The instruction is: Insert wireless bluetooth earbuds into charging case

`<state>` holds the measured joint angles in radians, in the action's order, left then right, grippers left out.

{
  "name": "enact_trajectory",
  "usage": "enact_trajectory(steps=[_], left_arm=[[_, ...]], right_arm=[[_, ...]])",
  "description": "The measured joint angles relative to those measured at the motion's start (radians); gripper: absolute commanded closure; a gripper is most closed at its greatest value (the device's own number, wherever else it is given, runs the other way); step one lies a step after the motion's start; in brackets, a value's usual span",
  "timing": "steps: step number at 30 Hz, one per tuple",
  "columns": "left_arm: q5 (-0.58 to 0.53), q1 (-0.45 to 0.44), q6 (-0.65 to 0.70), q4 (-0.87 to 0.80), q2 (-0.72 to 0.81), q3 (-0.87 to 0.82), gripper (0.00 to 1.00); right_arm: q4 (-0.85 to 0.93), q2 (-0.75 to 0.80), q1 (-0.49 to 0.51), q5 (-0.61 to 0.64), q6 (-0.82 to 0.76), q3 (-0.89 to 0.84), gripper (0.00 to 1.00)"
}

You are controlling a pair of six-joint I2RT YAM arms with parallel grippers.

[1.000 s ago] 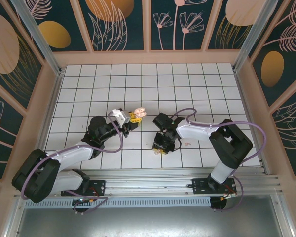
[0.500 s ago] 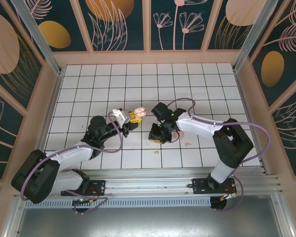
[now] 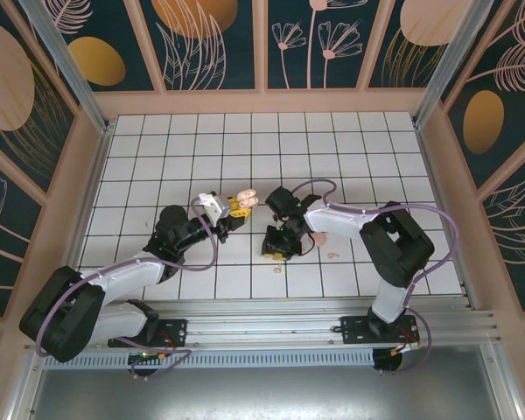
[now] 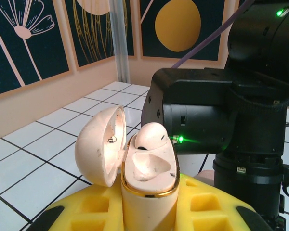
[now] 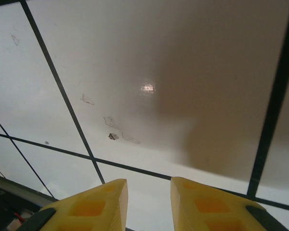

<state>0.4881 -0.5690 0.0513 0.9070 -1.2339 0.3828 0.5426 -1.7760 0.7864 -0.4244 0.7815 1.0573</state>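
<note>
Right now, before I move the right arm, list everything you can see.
charging case: one, pale pink with a gold rim, lid open, held up off the tiles
earbud: one, pale pink, seated in the case; the slot beside it looks empty
pale pieces: three, pinkish, on the tiles by the right arm; one larger and round, two too small to identify
table: one, white tiles with dark lines
walls: dark blue panels with gold and pink plants, wood frames
arms: two, black and white, purple cables, left arm and right arm
left fingers: yellow, shut on the case
right fingers: yellow, narrow gap, nothing between, over bare tile
</note>
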Motion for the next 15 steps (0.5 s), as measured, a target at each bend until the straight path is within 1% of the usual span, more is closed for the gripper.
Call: enact_trajectory(steps=[5,15], left_arm=[[0.0,0.0,0.0,-0.001,0.0,0.0,0.89],[-0.003,0.0,0.0,-0.01,0.001,0.0,0.89]], right_arm=[[-0.018,-0.025,0.001,-0.023,-0.022,-0.003,0.7],[-0.036,-0.013,0.001,-0.022,-0.026,-0.042,0.69]])
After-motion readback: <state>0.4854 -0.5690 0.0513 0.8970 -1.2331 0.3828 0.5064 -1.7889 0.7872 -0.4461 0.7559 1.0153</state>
